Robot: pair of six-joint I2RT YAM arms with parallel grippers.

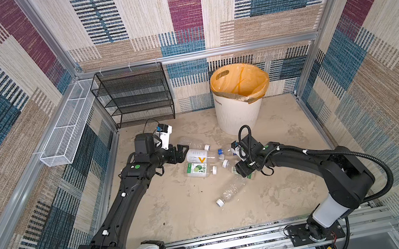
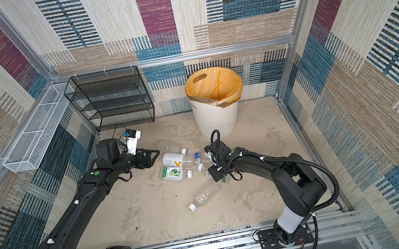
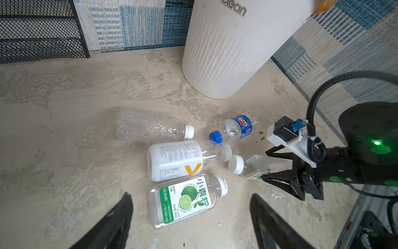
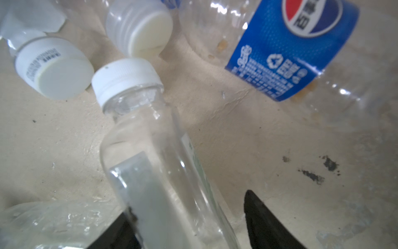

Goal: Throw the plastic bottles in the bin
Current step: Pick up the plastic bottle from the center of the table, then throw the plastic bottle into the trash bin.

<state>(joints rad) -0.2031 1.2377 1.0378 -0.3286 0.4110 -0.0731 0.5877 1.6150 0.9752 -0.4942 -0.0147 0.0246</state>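
Several plastic bottles lie on the floor between my arms. They include a bare clear one (image 1: 185,142), a white-labelled one with an orange V (image 1: 197,155), a lime-labelled one (image 3: 183,202) and a blue-capped Pepsi one (image 3: 234,127). A crinkled one (image 1: 231,191) lies nearer the front. My left gripper (image 1: 181,151) hovers open just left of the group, with the lime bottle below its jaws in the left wrist view. My right gripper (image 4: 188,200) straddles a clear white-capped bottle (image 4: 146,138). One finger touches it and the other finger (image 4: 258,213) stands a little off. The bin (image 1: 238,113) stands behind.
A black mesh rack (image 1: 134,95) stands at the back left, and a white wire basket (image 1: 68,127) hangs on the left wall. Patterned walls close in the sides. A metal rail (image 1: 239,243) with the arm bases runs along the front.
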